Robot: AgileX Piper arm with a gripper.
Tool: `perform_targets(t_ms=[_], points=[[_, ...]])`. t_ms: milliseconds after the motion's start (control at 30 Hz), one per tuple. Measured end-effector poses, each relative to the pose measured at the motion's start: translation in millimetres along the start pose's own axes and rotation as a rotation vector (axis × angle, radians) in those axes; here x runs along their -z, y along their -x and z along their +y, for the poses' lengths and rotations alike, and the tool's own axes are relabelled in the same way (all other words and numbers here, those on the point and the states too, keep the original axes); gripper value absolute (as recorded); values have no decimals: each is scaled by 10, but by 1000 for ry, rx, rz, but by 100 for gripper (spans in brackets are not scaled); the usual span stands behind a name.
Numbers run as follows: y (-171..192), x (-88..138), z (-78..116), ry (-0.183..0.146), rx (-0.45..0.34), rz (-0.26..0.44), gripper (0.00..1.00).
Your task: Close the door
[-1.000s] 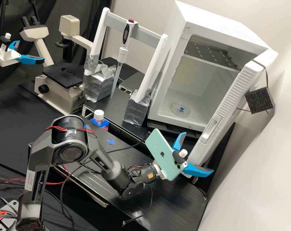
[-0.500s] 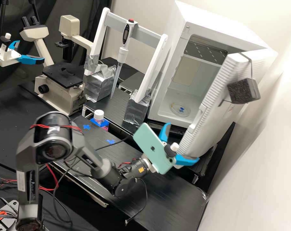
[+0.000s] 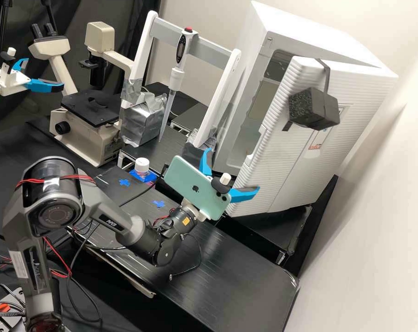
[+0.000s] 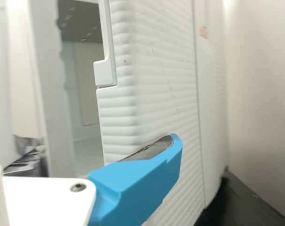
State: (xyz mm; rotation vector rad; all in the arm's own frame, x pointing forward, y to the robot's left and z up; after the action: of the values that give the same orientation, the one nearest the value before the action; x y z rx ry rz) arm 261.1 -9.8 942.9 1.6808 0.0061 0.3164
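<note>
The gripper [image 3: 233,168] is open, its blue fingers spread wide at the free lower edge of the white ribbed door [image 3: 305,173]. One finger lies along the door's outer face, near the bottom corner; the other points up in front of the rack's taped foot. Part of the white cabinet's interior shows past the door, which stands partly open. From the wrist, the gripper [image 4: 83,143] has one blue finger across the ribbed door [image 4: 156,89], seemingly against it, and the cabinet opening shows beside the door's edge. Whether they touch is hard to tell.
A black foam block [image 3: 312,108] is strapped to the door. Left of the cabinet [image 3: 305,34] stands a white rack [image 3: 220,97] with a pipette [image 3: 175,76]. A capped bottle [image 3: 142,166] and a microscope [image 3: 89,120] are farther left; the wall rises at right.
The door has swung well toward the cabinet, covering more of the opening. My gripper has moved left and toward the back with its edge, fingers still spread, and the foam block has shifted left.
</note>
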Motion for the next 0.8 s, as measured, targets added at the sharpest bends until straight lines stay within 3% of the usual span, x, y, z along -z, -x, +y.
perform_targets(t_ms=[467, 800], points=[[-282, 310, -111, 26, 79, 156, 100], [-566, 272, -204, 11, 116, 202, 100]])
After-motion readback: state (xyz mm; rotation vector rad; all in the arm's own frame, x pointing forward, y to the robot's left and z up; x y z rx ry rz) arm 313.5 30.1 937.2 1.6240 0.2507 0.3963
